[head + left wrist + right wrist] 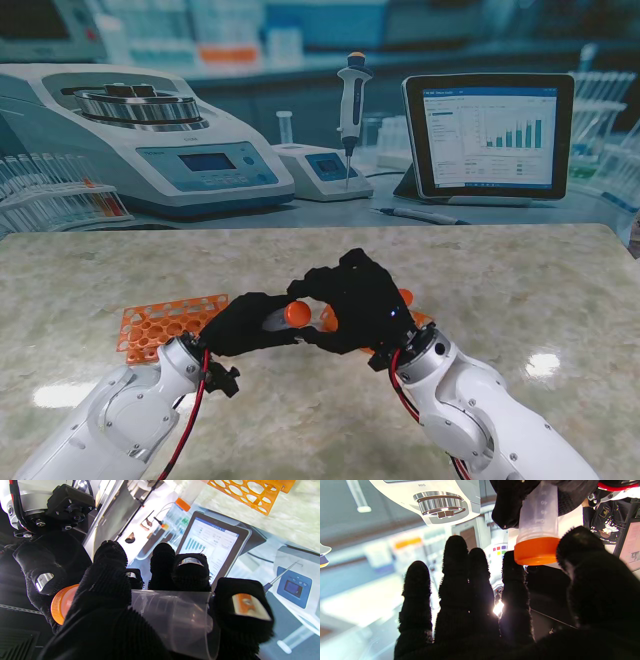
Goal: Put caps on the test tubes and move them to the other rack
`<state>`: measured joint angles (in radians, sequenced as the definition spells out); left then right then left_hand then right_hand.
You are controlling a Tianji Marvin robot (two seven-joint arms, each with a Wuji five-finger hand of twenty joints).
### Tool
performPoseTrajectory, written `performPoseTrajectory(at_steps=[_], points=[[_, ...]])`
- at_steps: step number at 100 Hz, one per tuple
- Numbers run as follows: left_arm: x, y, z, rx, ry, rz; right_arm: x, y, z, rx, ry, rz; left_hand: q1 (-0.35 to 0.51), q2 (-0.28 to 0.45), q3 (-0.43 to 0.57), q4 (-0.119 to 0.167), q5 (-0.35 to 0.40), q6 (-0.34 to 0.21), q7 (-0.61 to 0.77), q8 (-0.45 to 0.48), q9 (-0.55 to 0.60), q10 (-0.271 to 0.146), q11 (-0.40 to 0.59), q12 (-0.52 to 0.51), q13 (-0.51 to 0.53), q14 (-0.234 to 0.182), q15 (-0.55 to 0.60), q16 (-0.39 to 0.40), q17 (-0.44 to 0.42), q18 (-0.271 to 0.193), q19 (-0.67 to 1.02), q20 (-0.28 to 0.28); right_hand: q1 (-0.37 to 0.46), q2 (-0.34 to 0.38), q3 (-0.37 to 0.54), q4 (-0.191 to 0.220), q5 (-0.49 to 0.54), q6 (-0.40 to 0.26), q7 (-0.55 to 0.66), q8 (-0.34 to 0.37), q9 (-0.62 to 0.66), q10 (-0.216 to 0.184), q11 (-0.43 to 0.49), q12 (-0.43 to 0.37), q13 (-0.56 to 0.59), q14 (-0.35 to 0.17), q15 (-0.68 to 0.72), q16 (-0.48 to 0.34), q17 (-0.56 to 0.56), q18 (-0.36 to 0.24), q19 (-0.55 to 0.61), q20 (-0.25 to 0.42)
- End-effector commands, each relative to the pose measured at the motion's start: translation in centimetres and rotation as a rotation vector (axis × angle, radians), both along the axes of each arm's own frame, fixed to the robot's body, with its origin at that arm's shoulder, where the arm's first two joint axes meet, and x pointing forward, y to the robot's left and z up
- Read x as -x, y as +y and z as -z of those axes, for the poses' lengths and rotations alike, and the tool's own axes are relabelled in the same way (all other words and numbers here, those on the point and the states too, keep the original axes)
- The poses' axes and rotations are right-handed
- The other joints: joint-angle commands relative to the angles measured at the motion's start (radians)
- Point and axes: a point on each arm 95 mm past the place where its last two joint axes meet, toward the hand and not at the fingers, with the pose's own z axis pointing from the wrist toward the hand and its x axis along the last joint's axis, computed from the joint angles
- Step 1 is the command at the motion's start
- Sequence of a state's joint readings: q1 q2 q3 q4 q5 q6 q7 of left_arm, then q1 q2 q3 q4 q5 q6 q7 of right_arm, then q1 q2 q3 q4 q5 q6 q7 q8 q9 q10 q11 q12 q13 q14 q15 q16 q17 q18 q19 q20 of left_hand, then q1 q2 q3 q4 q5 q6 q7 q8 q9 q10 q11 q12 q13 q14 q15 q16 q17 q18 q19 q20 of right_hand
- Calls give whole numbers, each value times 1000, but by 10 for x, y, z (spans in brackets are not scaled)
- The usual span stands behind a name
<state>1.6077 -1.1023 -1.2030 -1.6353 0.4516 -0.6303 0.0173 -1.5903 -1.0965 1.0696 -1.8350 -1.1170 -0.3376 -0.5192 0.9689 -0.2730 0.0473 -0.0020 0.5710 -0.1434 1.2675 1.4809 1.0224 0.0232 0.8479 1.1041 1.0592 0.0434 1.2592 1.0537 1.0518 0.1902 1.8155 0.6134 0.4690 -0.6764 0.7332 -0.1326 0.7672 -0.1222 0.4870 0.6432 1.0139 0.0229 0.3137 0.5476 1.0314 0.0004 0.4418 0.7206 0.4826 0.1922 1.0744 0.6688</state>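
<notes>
My left hand is shut on a clear test tube, held lying sideways above the table. The tube's orange cap points toward my right hand. In the right wrist view the cap sits between the thumb and forefinger of my right hand, touching both, while the other fingers stay stretched out. The left wrist view shows the tube across my left hand's fingers with the cap at its end. An orange rack lies flat by my left wrist.
More orange tube caps show behind my right hand, where a second rack is mostly hidden. A centrifuge, a small device with a pipette and a tablet stand beyond the table's far edge. Another capped tube appears in the left wrist view.
</notes>
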Motion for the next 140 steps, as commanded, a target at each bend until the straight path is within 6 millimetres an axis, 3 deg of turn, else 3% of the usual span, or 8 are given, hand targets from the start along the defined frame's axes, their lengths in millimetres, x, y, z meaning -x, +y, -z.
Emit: performPoseTrajectory(at_steps=[1,27,43,50,57,79,140], points=[[1,-1,-1,-1,1,4,4,3,1,-4,4,-8,41,53,2,-9,10,-49,61,65,-7,-38,1,-7,24,-41,8,5,33,-121,158,19,29,-7,18,10,36,-16,7,11,13,-28,4,6,24,-17,6,2,1,4,13,-1],[1,-1,-1,1,0,3,5,4,0,-9,3,-13,41,53,2,-9,11,-48,61,64,-7,-39,1,-7,24,-41,8,5,33,-121,158,19,58,14,16,11,50,-25,15,19,30,-31,10,10,39,-21,13,3,15,-1,20,-2],[1,-1,-1,1,1,3,5,5,0,-9,2,-16,41,52,3,-9,11,-48,61,64,-6,-38,2,-7,24,-41,8,5,33,-121,158,19,118,17,-23,-53,47,-46,54,-10,49,-34,15,14,52,-24,19,3,27,-7,26,-6],[1,-1,-1,1,1,3,5,5,0,-8,5,-14,41,53,3,-9,11,-49,61,64,-6,-39,1,-7,24,-41,8,5,33,-121,158,19,145,22,-44,-66,31,-56,125,-74,56,-36,18,16,57,-25,22,3,30,-8,29,-11],[1,-1,-1,2,0,3,5,5,0,-8,7,-12,41,53,3,-9,11,-48,61,64,-6,-37,1,-7,24,-41,8,5,33,-121,158,19,165,23,-50,-77,27,-66,152,-83,65,-37,22,17,64,-26,25,3,36,-9,31,-11],[1,-1,-1,2,0,3,4,4,0,-14,8,-8,41,53,3,-9,10,-49,61,64,-6,-39,1,-7,24,-41,8,5,33,-121,158,19,256,47,-95,-88,-12,-116,346,-214,102,-49,42,35,90,-32,36,1,58,-15,41,-18],[1,0,-2,11,-5,-2,0,1,5,-61,15,14,41,53,3,-9,10,-48,61,65,-7,-38,1,-7,24,-41,8,5,33,-121,158,19,306,86,-77,-89,63,-168,389,-224,187,-63,49,93,154,-40,65,2,110,-23,57,-25]])
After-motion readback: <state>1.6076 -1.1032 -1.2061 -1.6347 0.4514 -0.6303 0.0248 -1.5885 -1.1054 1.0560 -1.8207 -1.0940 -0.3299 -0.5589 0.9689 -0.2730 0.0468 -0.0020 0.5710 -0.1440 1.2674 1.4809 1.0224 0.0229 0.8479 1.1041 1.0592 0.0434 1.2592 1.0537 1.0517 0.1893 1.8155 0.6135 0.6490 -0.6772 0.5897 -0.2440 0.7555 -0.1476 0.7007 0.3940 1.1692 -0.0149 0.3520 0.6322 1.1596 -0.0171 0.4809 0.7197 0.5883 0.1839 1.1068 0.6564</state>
